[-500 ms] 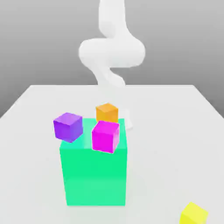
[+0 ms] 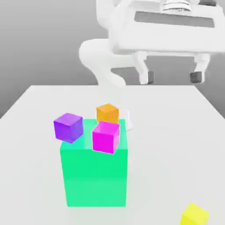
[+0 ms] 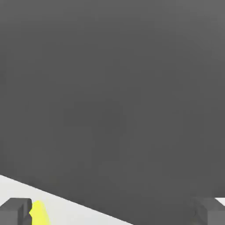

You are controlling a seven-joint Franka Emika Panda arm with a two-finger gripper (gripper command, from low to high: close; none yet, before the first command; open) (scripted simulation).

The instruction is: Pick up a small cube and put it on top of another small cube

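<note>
A: A plain grey backdrop is seen behind a white worktop (image 2: pixel 184 132). What is laid out, from the exterior view's left?

B: A purple cube (image 2: pixel 68 127), an orange cube (image 2: pixel 107 113) and a magenta cube (image 2: pixel 106 136) are grouped at a big green block (image 2: pixel 94 176). The small yellow cube (image 2: pixel 194 215) is found alone at the near right corner, well apart.

A: And the claw (image 2: pixel 171 77)?

B: It is held high above the worktop, fingers spread wide, nothing pinched.

A: How should the cube be taken?

B: It is judged light and rigid, with smooth faces that may slip; two opposite side faces should be pinched squarely. No long axis is present, and it sits flat, turned corner-on to the exterior view.
</note>
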